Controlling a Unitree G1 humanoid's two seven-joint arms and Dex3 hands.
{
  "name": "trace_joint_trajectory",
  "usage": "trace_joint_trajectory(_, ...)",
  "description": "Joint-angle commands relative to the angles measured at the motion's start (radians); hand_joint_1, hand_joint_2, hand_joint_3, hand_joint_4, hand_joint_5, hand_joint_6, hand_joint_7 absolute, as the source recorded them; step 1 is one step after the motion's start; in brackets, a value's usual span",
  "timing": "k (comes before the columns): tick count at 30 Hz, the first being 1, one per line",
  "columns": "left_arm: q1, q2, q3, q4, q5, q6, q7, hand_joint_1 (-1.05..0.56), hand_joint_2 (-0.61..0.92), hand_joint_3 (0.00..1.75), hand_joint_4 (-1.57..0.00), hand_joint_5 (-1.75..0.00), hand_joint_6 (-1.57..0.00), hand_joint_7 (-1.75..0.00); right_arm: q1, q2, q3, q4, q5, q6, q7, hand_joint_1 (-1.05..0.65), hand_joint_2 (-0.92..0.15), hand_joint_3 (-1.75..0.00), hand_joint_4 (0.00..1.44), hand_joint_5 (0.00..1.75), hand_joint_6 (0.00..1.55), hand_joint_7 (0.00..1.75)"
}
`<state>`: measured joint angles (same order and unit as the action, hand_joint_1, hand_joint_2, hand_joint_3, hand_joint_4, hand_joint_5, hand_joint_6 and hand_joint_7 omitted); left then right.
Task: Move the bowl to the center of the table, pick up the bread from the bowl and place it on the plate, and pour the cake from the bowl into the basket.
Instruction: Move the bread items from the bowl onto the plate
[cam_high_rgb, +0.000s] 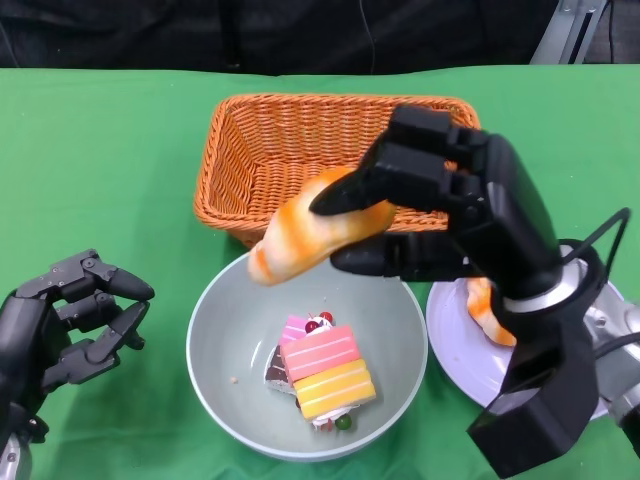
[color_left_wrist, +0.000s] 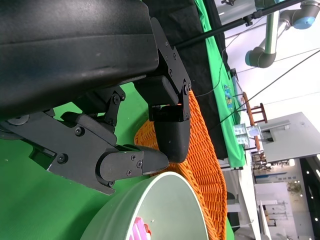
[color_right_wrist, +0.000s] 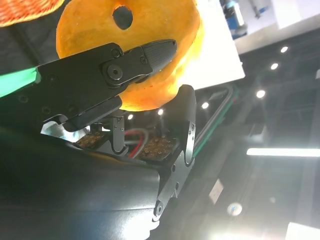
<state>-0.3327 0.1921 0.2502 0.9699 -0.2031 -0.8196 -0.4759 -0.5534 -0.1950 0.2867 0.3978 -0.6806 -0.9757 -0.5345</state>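
My right hand (cam_high_rgb: 420, 215) grips the bread (cam_high_rgb: 315, 235), fingers closed around it, holding it in the air above the bowl's (cam_high_rgb: 215, 340) rim at its 12 o'clock side, just in front of the basket (cam_high_rgb: 260, 150). The cake (cam_high_rgb: 325, 372) lies inside the bowl. The plate (cam_high_rgb: 455, 330) sits on the green surface (cam_high_rgb: 100, 150) at the bowl's 3 o'clock, beneath my forearm. My left hand (cam_high_rgb: 75, 320) rests at the bowl's 9 o'clock, fingers curled and closed together, holding nothing.

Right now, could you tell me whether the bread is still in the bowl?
Out. The right hand holds the bread above the bowl; only the cake lies inside.
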Motion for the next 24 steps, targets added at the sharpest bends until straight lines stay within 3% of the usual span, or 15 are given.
trace_joint_trajectory(1,-0.003,0.018,0.002,0.010,0.004,-0.018,0.007,-0.26,0.80,0.57,-0.79,-1.59,-0.84,-1.18,0.027,-0.018,-0.038,-0.045,0.064,0.006,0.040,-0.25,-0.91,-0.19,0.79,1.33,0.81,1.09)
trace_joint_trajectory(8,-0.009,0.018,0.006,0.021,0.000,-0.025,0.005,-0.26,0.80,0.58,-0.79,-1.60,-0.84,-1.19,0.092,-0.011,-0.097,-0.133,0.253,0.045,0.171,-0.20,-0.87,-0.26,0.79,1.39,0.83,1.13)
trace_joint_trajectory(12,-0.010,0.019,0.005,0.019,0.006,-0.024,0.018,-0.26,0.80,0.57,-0.79,-1.59,-0.85,-1.18,0.143,0.006,-0.129,-0.212,0.337,0.115,0.236,-0.19,-0.57,-0.84,0.76,1.49,0.77,1.27)
trace_joint_trajectory(13,-0.011,0.020,0.004,0.020,0.009,-0.027,0.022,-0.26,0.80,0.57,-0.79,-1.59,-0.85,-1.18,0.152,0.010,-0.136,-0.228,0.345,0.126,0.247,-0.19,-0.54,-0.91,0.75,1.51,0.76,1.30)
trace_joint_trajectory(20,-0.016,0.023,0.008,0.027,-0.008,-0.027,-0.005,-0.24,0.80,0.58,-0.80,-1.59,-0.85,-1.17,0.246,0.025,-0.189,-0.389,0.471,0.253,0.350,-0.15,-0.63,-0.81,0.71,1.60,0.71,1.38)
trace_joint_trajectory(22,-0.018,0.024,0.010,0.028,-0.012,-0.031,-0.013,-0.24,0.80,0.59,-0.79,-1.59,-0.84,-1.17,0.274,0.028,-0.197,-0.443,0.527,0.310,0.389,-0.12,-0.59,-0.90,0.70,1.65,0.69,1.39)
trace_joint_trajectory(24,-0.019,0.024,0.012,0.031,-0.015,-0.034,-0.018,-0.23,0.80,0.59,-0.78,-1.60,-0.84,-1.18,0.295,0.034,-0.205,-0.488,0.566,0.361,0.422,-0.09,-0.47,-1.14,0.70,1.69,0.67,1.43)
